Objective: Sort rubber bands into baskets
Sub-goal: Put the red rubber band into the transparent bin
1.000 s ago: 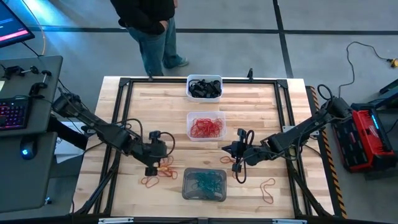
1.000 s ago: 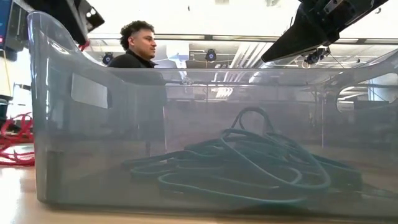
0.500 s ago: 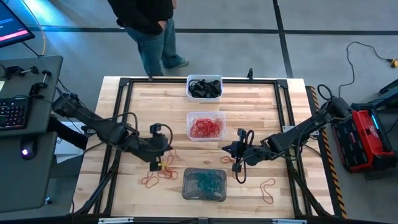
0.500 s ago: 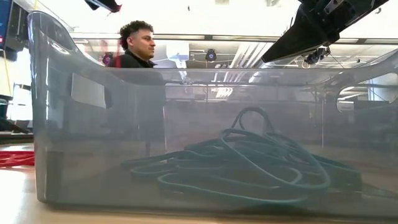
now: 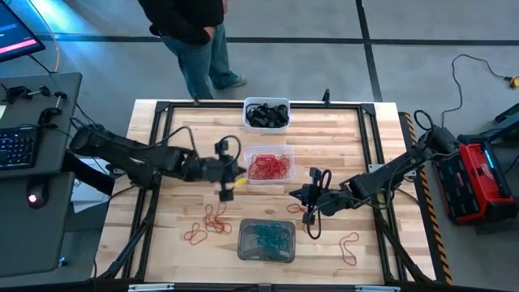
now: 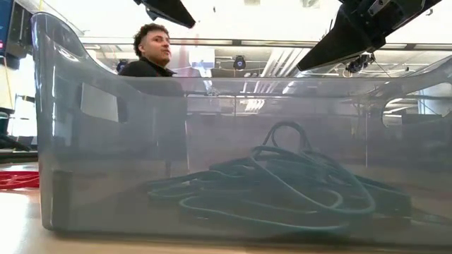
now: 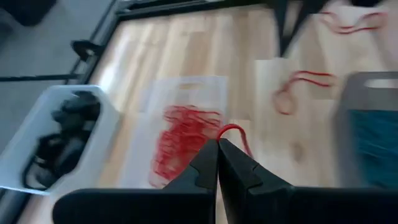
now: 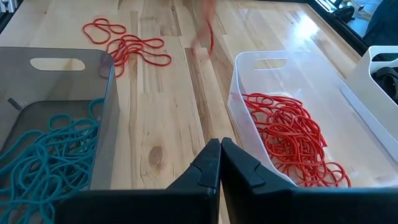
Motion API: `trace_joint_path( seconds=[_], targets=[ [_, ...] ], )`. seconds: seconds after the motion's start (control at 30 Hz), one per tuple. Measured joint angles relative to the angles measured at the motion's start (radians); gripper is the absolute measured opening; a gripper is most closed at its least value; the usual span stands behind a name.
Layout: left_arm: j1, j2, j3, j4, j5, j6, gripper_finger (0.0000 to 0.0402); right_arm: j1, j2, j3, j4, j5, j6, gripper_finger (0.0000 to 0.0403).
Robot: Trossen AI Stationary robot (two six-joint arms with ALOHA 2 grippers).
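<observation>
Holding one thin red rubber band [image 7: 233,132] between fully closed fingers, left gripper [image 5: 229,173] just beside the left wall of the clear plastic basket [image 5: 268,181], band hanging from the tips. Three rounded-rectangular baskets in a line down the middle of the wooden table [image 5: 340,130]: opaque white one [image 5: 266,103] at the far edge with a heap of black rubber bands [image 5: 266,116], clear one in the centre with a heap of red rubber bands [image 5: 268,167], translucent grey one [image 5: 266,255] at the near edge with tangled blue-teal rubber bands [image 5: 266,236]. Loose red bands lying on the wood in three places: a small cluster [image 5: 209,223] left of the grey basket, one loop [image 5: 349,246] to its right, another under the right gripper. Right gripper [image 5: 302,195] between clear and grey baskets, slightly to their right, fingers pressed together on nothing. One person [image 5: 195,36] standing beyond the far edge.
</observation>
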Motion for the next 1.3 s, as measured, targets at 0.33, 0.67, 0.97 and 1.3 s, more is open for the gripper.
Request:
trace_joint_path(
  seconds=[0.33, 0.67, 0.97, 1.3],
  targets=[
    [0.218, 0.111, 0.000, 0.216, 0.108, 0.201, 0.0000, 0.000, 0.000, 0.000, -0.004, 0.000, 0.000, 0.0000],
    [0.357, 0.235, -0.001, 0.242, 0.243, 0.219, 0.0000, 0.000, 0.000, 0.000, -0.009, 0.000, -0.001, 0.0000],
    [0.411, 0.340, -0.001, 0.248, 0.314, 0.225, 0.0000, 0.000, 0.000, 0.000, -0.012, 0.001, 0.001, 0.0000],
    [0.388, 0.393, -0.002, 0.250, 0.314, 0.218, 0.0034, -0.004, 0.000, 0.000, -0.011, 0.001, 0.002, 0.0000]
  ],
)
